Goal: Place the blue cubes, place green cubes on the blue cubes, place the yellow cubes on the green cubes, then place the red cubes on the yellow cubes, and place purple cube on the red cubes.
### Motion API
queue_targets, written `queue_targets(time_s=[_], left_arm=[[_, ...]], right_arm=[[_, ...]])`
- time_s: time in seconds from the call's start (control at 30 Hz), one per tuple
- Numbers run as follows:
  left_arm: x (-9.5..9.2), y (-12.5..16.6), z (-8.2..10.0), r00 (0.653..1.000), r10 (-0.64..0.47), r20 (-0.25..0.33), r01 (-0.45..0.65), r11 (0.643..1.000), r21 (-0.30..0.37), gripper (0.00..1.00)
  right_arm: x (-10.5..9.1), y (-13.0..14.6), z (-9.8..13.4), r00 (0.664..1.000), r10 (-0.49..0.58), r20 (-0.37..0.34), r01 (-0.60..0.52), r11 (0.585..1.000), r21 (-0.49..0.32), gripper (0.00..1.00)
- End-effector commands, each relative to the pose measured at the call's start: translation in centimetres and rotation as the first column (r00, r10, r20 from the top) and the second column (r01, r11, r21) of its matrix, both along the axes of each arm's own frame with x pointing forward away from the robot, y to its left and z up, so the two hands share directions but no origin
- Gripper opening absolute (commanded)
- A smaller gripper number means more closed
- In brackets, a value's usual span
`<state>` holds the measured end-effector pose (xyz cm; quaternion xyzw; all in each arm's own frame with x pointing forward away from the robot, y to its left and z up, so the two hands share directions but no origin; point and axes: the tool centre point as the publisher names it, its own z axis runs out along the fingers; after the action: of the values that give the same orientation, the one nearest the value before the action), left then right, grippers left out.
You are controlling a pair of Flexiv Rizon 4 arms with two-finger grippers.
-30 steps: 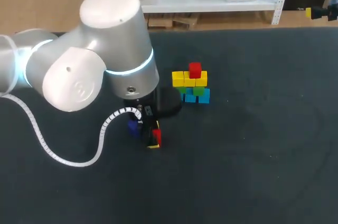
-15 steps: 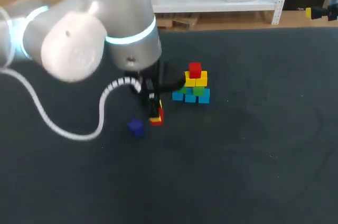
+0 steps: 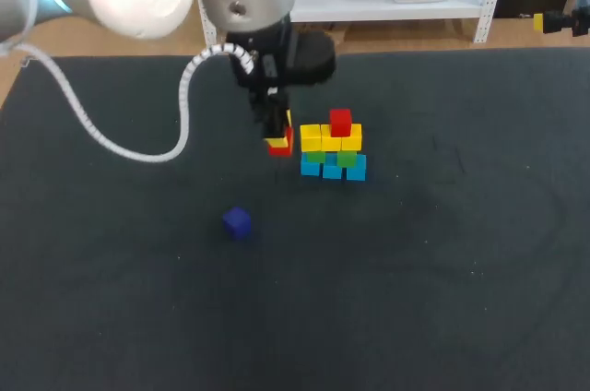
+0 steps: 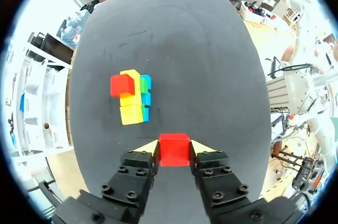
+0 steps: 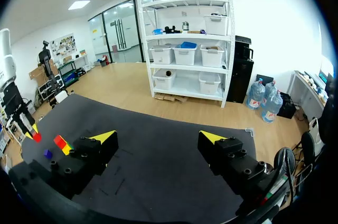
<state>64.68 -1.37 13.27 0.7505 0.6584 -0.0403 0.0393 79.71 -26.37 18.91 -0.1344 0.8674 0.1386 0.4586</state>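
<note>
My left gripper [image 3: 277, 137] is shut on a red cube [image 3: 279, 145] and hangs in the air just left of the stack [image 3: 332, 153]. The stack has blue cubes [image 3: 333, 171] at the base, green cubes [image 3: 347, 159] on them, then yellow cubes [image 3: 330, 140], with one red cube [image 3: 340, 122] on top. In the left wrist view the held red cube [image 4: 174, 149] sits between both fingers, with the stack [image 4: 130, 98] ahead below. A purple cube [image 3: 237, 222] lies alone on the mat. My right gripper [image 5: 157, 139] stands open and empty, far from the stack [image 5: 62, 143].
The dark mat [image 3: 442, 262] covers the table. The left arm's white cable [image 3: 111, 144] loops above the mat's left part.
The left gripper closed on the red cube beside the purple cube, lifted it, and carried it back and right to beside the stack. The purple cube stayed put.
</note>
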Motion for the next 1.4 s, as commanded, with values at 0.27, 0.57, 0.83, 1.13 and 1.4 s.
queue_targets(time_s=[0.27, 0.57, 0.83, 1.13, 1.4], left_arm=[[1.6, -2.7, -0.6, 0.998, -0.012, -0.062, 0.015, 0.999, 0.045, 0.00], [4.1, -3.9, -0.5, 0.999, 0.041, -0.033, -0.040, 0.999, 0.022, 0.00], [5.2, -4.5, -0.5, 0.997, 0.075, -0.028, -0.075, 0.997, -0.003, 0.00], [5.5, -5.1, -1.3, 0.996, 0.078, -0.032, -0.078, 0.997, -0.006, 0.00], [6.1, -5.4, -2.0, 0.996, 0.091, -0.017, -0.091, 0.996, -0.005, 0.00]], right_arm=[[0.0, 0.0, 0.0, 1.000, 0.001, 0.000, -0.001, 1.000, 0.001, 1.00], [0.0, 0.0, 0.0, 1.000, 0.001, 0.000, -0.001, 1.000, 0.001, 1.00], [0.0, 0.0, 0.0, 1.000, 0.001, 0.000, -0.001, 1.000, 0.001, 1.00], [0.0, 0.0, 0.0, 1.000, 0.001, 0.000, -0.001, 1.000, 0.001, 1.00], [0.0, 0.0, 0.0, 1.000, 0.001, 0.000, -0.001, 1.000, 0.001, 1.00]])
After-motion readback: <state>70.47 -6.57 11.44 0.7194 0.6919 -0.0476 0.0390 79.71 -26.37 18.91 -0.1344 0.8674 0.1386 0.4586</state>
